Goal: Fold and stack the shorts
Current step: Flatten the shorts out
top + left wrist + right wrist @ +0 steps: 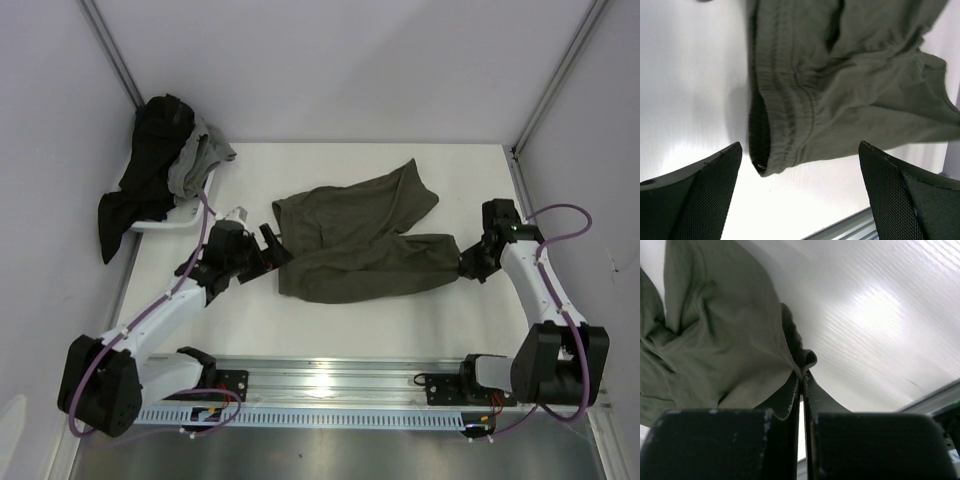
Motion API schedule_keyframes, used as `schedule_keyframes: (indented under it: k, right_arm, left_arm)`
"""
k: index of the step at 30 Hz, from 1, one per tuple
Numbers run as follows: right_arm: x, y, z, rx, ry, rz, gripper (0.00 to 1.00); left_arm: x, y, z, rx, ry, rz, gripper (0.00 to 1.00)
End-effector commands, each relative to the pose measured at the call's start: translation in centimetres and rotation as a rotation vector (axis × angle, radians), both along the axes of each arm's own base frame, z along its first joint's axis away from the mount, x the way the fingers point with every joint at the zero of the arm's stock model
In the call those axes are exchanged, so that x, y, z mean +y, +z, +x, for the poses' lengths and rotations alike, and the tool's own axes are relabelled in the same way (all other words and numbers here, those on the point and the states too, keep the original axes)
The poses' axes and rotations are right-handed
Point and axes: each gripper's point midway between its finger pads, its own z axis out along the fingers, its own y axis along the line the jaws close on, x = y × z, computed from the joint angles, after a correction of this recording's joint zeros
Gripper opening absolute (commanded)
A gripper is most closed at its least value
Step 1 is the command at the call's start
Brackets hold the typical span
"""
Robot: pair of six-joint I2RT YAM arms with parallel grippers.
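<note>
While our right end effector (pixel 468 262) pinches a leg hem of the shorts (pixel 355 240), which lie rumpled mid-way across the white bench (pixel 400 325), our left end effector (pixel 270 247) hangs spread just beside the waistband. Pulling one-sided could drag and bunch the cloth, we judge. The surface looks smooth, so fabric may slide. Pale walls (pixel 330 70) close in, with dark clothes (pixel 160 175) heaped far left.

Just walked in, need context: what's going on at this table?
Both arms are working on the olive shorts, which lie spread and rumpled on the table. The right end effector is shut on a leg hem at the shorts' right end. The left end effector is wide open at the waistband end and holds nothing. No neat fold shows yet. A pile of dark and grey clothes sits at back left.
</note>
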Motion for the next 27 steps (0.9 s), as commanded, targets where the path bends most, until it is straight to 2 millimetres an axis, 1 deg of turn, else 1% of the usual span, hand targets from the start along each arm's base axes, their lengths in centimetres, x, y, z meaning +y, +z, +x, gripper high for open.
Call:
schedule_keyframes:
  k: [1, 2, 3, 4, 6, 7, 9, 10, 12, 13, 14, 17, 18, 19, 20, 23, 25, 26, 27]
  right_arm:
    - [-0.4, 1.5, 3.3, -0.067, -0.003, -0.009, 0.0]
    - [-0.5, 1.4, 3.7, -0.062, -0.005, -0.007, 0.0]
    - [-0.5, 1.0, 4.1, -0.045, -0.005, -0.005, 0.0]
    - [-0.6, 1.4, 4.6, -0.055, -0.005, -0.008, 0.0]
    - [-0.9, 1.0, 5.4, -0.048, -0.007, -0.012, 0.0]
    - [-0.9, 1.2, 5.9, -0.057, -0.001, -0.008, 0.0]
    - [-1.3, 1.0, 6.3, -0.051, 0.001, -0.017, 0.0]
    - [-1.4, 0.7, 6.6, -0.039, 0.006, -0.017, 0.0]
    - [-1.8, 0.8, 7.3, -0.04, 0.017, -0.026, 0.0]
    - [-2.1, 0.3, 7.4, -0.022, 0.013, -0.029, 0.0]
    - [-2.3, 0.3, 7.7, -0.021, 0.016, -0.031, 0.0]
    - [-3.0, -0.4, 7.7, 0.014, 0.021, -0.036, 0.0]
    - [-3.1, -0.6, 7.6, 0.019, 0.019, -0.036, 0.0]
    - [-3.2, -0.7, 7.6, 0.018, 0.023, -0.035, 0.0]
    - [-3.3, -0.8, 7.5, 0.018, 0.022, -0.033, 0.0]
    - [-3.2, -1.0, 7.4, 0.011, 0.027, -0.025, 0.0]
    - [-3.1, -1.0, 7.6, 0.008, 0.032, -0.018, 0.0]
    - [-3.1, -1.0, 7.6, 0.006, 0.033, -0.02, 0.0]
    - [-3.2, -0.9, 7.7, 0.003, 0.032, -0.019, 0.0]
  left_arm:
    - [-0.3, 0.3, -1.1, -0.129, -0.093, 0.037, 0.99]
    - [-0.7, -0.2, -1.4, -0.17, -0.115, 0.026, 0.99]
    - [-1.1, 0.1, -1.6, -0.213, -0.138, 0.02, 0.99]
    - [-0.7, -1.4, -2.8, -0.219, -0.15, 0.023, 0.99]
    - [-1.5, -1.1, -3.1, -0.291, -0.181, 0.018, 0.97]
    - [-1.3, -2.2, -3.9, -0.287, -0.189, 0.03, 0.97]
    - [-1.6, -2.6, -4.2, -0.315, -0.196, 0.055, 0.97]
    - [-1.6, -3.0, -4.4, -0.315, -0.195, 0.067, 0.97]
    - [-1.3, -3.3, -4.2, -0.343, -0.182, 0.11, 0.97]
    - [-1.3, -3.5, -4.2, -0.346, -0.176, 0.121, 0.97]
    - [-1.1, -3.4, -3.7, -0.366, -0.166, 0.133, 0.97]
    - [-1.0, -3.1, -3.2, -0.403, -0.153, 0.149, 0.97]
    - [-1.2, -2.1, -2.6, -0.447, -0.143, 0.133, 0.97]
    - [-1.1, -2.3, -2.6, -0.458, -0.141, 0.138, 0.97]
    - [-1.2, -2.0, -2.4, -0.48, -0.146, 0.142, 0.97]
    - [-1.7, -1.3, -1.7, -0.549, -0.152, 0.128, 0.93]
    - [-2.3, -1.7, -1.8, -0.548, -0.179, 0.135, 0.91]
    - [-2.7, -1.1, -1.5, -0.581, -0.183, 0.124, 0.91]
    - [-2.9, -1.6, -1.8, -0.583, -0.203, 0.124, 0.91]
